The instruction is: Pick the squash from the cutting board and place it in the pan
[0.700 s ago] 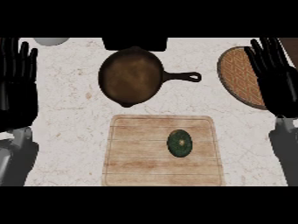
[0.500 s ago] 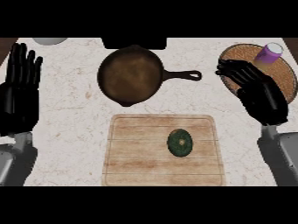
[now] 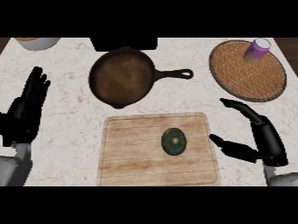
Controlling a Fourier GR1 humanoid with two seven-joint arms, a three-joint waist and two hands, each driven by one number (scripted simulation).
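Observation:
A dark green squash (image 3: 174,141) lies on the wooden cutting board (image 3: 132,162), right of its middle. Behind the board, a dark brown pan (image 3: 121,77) sits with its handle pointing right. My right hand (image 3: 261,140) is open just off the board's right edge, thumb toward the squash, with a small gap between them. My left hand (image 3: 25,111) rests open at the left, fingers up, holding nothing.
A round woven mat (image 3: 248,76) lies at the back right with a purple cup (image 3: 258,48) on it. A white bowl (image 3: 36,42) sits at the back left corner. A black object (image 3: 124,43) stands behind the pan.
My right hand has come down and back from over the woven mat to beside the board's right edge, near the squash. The left hand shifted slightly lower.

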